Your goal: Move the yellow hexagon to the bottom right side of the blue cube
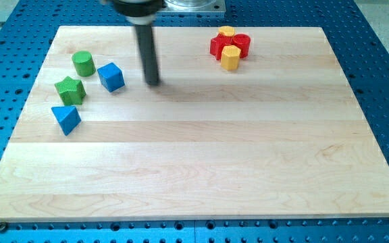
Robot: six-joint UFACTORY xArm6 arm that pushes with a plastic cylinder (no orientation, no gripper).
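My tip sits on the board just right of the blue cube, not touching; it's a bare rod, no claw, holding nothing; yellow hexagon lies well apart to the view's right, touching red blocks nr top edge.

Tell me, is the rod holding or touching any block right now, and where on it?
Nothing is held. My tip rests on bare board just to the view's right of the blue cube, apart from it, and far from the yellow hexagon.
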